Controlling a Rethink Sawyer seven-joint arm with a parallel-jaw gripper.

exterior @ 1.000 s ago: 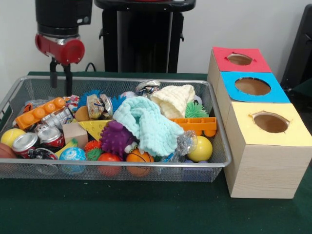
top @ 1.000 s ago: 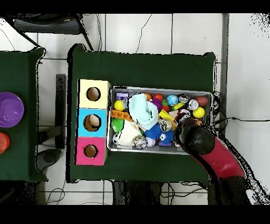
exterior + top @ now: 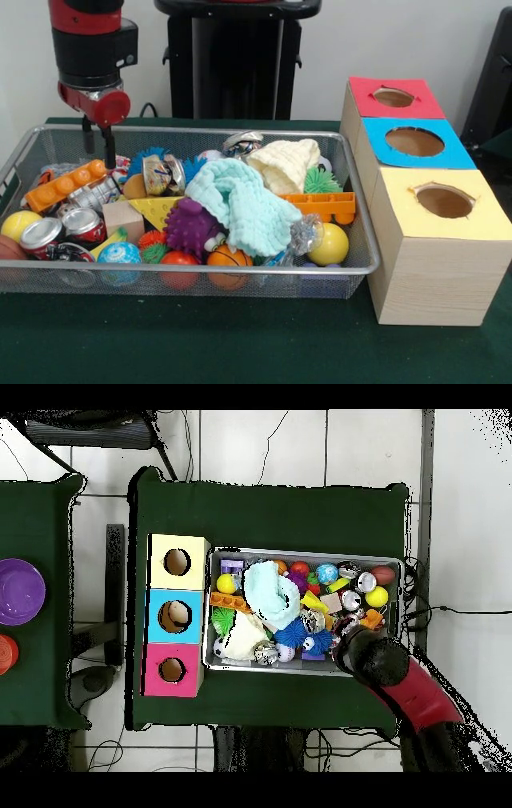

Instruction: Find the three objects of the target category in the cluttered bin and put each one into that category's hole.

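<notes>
The arm is hanging vertically over the cluttered bin (image 3: 24, 148) at its ten o'clock corner, gripper (image 3: 98, 141) pointing down, fingers fully open and empty above the orange brick (image 3: 66, 185).

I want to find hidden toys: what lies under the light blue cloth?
Under the light blue cloth, a purple spiky ball and an orange block stick out at its edges. Anything directly beneath is covered.

Mint cloth (image 3: 240, 204), purple spiky ball (image 3: 192, 226), cream cloth (image 3: 285, 164) in silver mesh bin (image 3: 200, 270); red, blue, yellow boxes (image 3: 424, 204)
</notes>
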